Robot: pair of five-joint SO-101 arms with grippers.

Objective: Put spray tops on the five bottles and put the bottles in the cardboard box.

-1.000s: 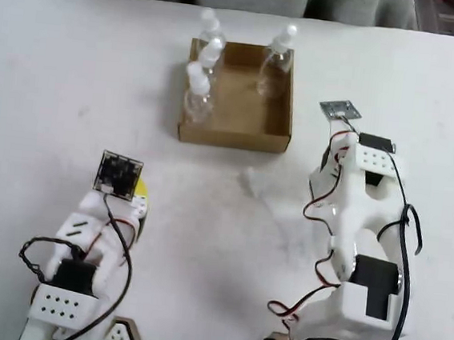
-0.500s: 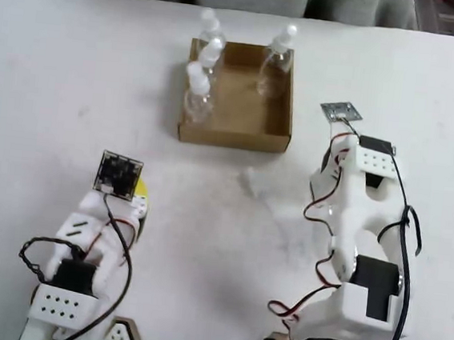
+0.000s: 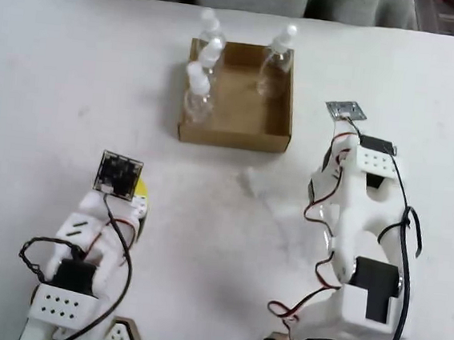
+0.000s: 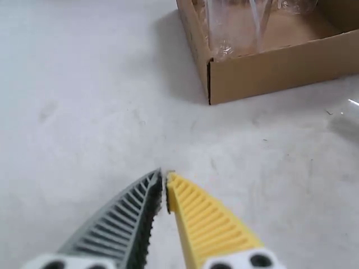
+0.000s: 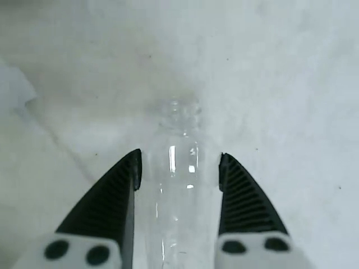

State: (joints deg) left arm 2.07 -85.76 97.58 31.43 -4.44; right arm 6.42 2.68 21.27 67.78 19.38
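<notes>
**Last bottle topless, in right grip**

Right gripper: jaws narrow, pressed on both sides of the topless clear bottle over bare table, well apart from the cardboard box. Left gripper: closed, empty.

Risk: the smooth bottle slips or twists under capping.

Four capped bottles crowd the box; its near-right corner looks free.

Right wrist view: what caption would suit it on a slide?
The right arm's jaws grip a clear bottle, its threaded neck without a spray top, over the white table.
</notes>
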